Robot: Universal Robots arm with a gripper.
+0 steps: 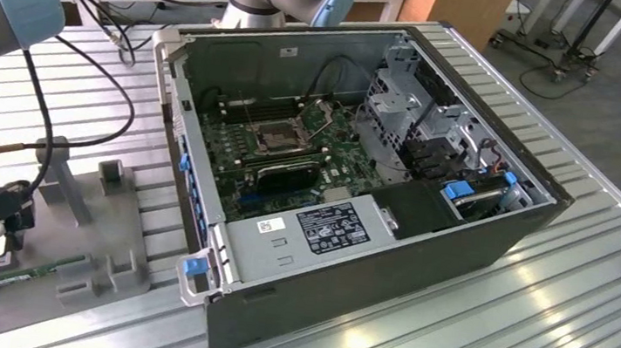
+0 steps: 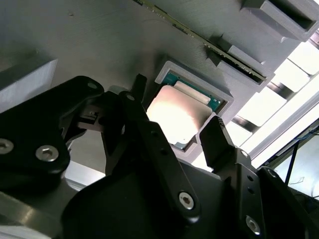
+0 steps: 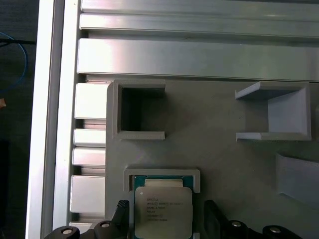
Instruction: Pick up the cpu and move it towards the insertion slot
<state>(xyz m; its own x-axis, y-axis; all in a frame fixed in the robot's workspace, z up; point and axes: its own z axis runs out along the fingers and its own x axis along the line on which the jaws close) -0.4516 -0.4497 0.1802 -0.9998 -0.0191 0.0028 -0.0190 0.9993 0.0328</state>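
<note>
The ribbed metal desk (image 1: 578,292) carries an open computer case (image 1: 391,289). Its square socket (image 1: 271,139) sits on the green board inside. A grey holder plate (image 1: 128,232) lies beside the case, toward the exterior view's left. The gripper (image 2: 177,102) hangs low over this plate, well apart from the socket. Its fingers (image 2: 219,142) stand open, one on either side of the processor chip (image 3: 162,209). The chip lies flat in its grey pocket, unclamped.

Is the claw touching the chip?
Apart. In the first wrist view the open claw straddles the chip, with a strip of grey holder showing between them on each side.
</note>
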